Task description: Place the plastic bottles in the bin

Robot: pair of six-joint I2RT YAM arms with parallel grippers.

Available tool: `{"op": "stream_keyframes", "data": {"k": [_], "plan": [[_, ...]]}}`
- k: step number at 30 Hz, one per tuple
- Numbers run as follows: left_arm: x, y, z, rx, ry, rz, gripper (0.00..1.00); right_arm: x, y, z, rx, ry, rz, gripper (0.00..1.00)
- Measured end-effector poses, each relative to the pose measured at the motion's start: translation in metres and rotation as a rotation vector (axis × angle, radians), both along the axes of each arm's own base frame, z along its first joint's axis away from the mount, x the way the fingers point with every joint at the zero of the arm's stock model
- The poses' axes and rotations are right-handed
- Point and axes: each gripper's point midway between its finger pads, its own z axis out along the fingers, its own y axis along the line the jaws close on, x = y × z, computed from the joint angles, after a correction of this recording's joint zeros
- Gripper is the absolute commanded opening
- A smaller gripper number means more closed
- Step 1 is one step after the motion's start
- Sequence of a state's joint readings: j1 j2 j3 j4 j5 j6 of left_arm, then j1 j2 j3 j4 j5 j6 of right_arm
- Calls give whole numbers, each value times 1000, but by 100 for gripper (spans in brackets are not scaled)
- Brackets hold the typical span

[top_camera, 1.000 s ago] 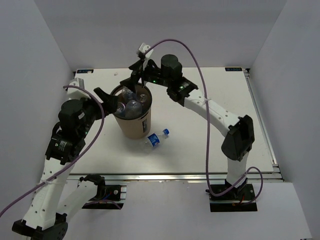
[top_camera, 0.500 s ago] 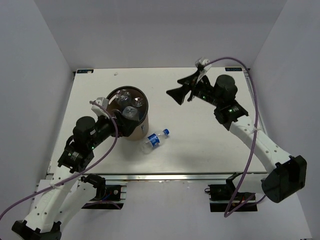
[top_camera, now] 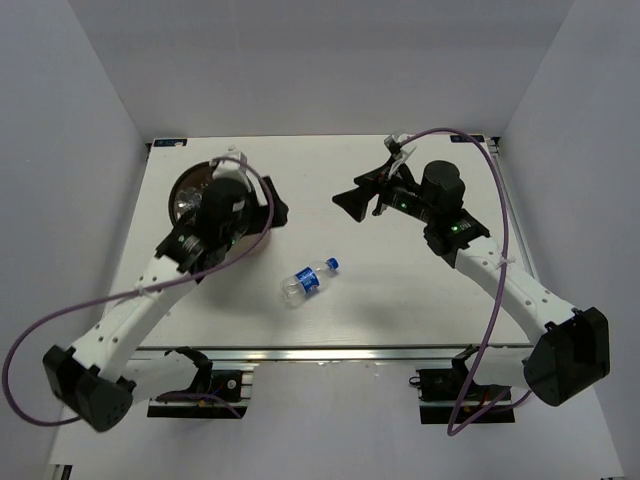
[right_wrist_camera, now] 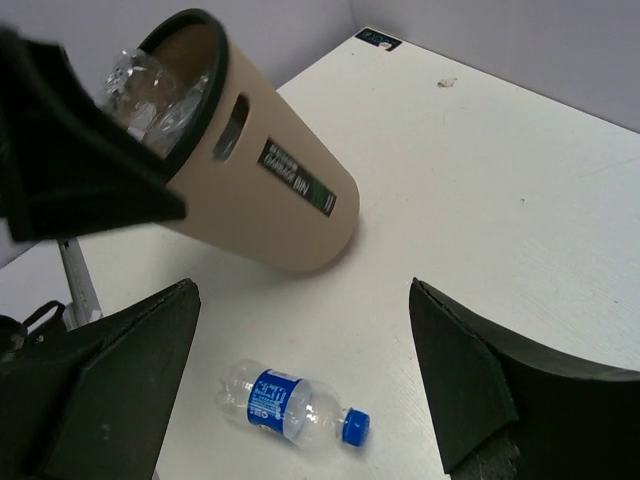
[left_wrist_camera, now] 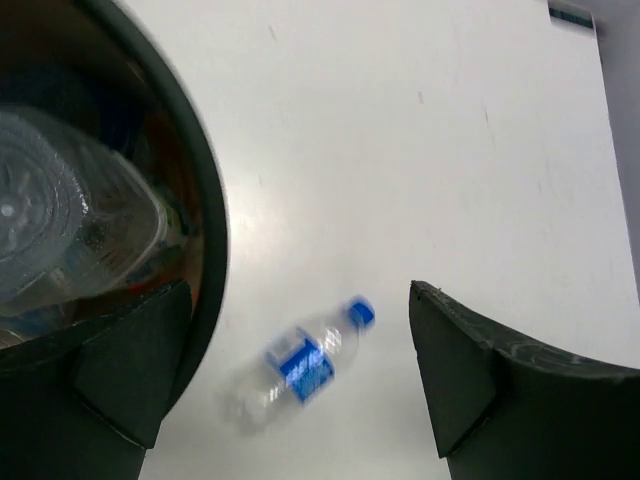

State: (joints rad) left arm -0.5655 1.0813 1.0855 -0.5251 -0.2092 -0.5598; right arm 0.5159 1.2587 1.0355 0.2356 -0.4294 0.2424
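The right claw (right_wrist_camera: 302, 290), which hung over the mouth of the tall brown cardboard-coloured cylindrical bin (right_wrist_camera: 290, 200) a second ago, has swung away toward the far right of the white counter (top_camera: 400, 300). It now hangs there spread wide, with nothing between its fingers. Meanwhile the left arm has reached across the bin, whose mouth now sits nearer the far left corner than it did. The arm covers the bin's body from above, so I cannot tell whether it stands upright or leans. The left claw (left_wrist_camera: 300, 295) is also spread wide and empty, with one finger right at the dark rim, though contact cannot be made out. Crinkled clear bottles (left_wrist_camera: 70, 220) show inside the bin, so the latest drop appears to have gone in. One small clear plastic bottle with a blue label and blue cap (top_camera: 308, 280) has not moved. It lies on its side mid-counter, toward the near edge, apart from the bin and both claws. It is the only bottle in view outside the bin, and either free claw could take it, but the carry will likely end farther left.
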Motion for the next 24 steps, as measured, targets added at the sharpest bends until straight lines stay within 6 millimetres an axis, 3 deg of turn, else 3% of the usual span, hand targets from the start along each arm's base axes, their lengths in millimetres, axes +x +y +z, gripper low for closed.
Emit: {"op": "stream_keyframes", "data": {"k": [4, 7, 16, 18, 21, 24], "plan": [[50, 5, 31, 79, -41, 138, 98, 6, -4, 2, -6, -13, -13, 89], [70, 9, 38, 123, -53, 191, 98, 12, -11, 1, -10, -13, -35, 89], [102, 54, 1, 195, 46, 304, 98, 27, -33, 3, -13, -21, -96, 89], [103, 57, -2, 210, 56, 305, 98, 27, -35, 4, -13, -26, -101, 89], [105, 53, 5, 221, 50, 281, 98, 27, -35, 5, -15, -33, -98, 89], [110, 47, 31, 203, 8, 248, 98, 26, -35, 4, -21, -37, -98, 89]]}}
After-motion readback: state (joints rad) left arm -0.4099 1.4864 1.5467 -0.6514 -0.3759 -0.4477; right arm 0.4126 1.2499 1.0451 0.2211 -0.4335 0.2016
